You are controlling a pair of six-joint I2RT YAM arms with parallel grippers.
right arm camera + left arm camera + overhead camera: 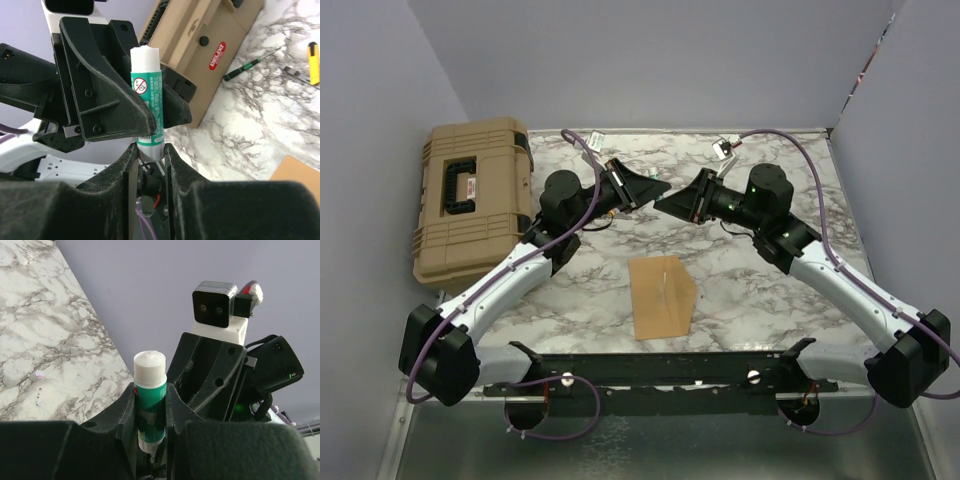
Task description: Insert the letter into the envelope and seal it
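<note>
A green glue stick [149, 390] with a white cap lies roughly level between the fingers of my left gripper [650, 190], which is shut on its body. My right gripper [672, 202] meets it above the table's far middle. In the right wrist view its jaws are pressed against both sides of the glue stick's free end [150, 145], just beside the left gripper's fingers [125, 107]. The tan envelope [663, 298] lies flat on the marble nearer the arm bases, its right edge coming to a point. A corner of the envelope [300, 172] shows in the right wrist view. The letter is hidden.
A tan hard case [475, 205] lies at the table's left edge. A green-handled screwdriver [250, 62] and a yellow tool [312, 55] lie on the marble near the case. A white tag [725, 148] is at the back. Grey walls close in three sides.
</note>
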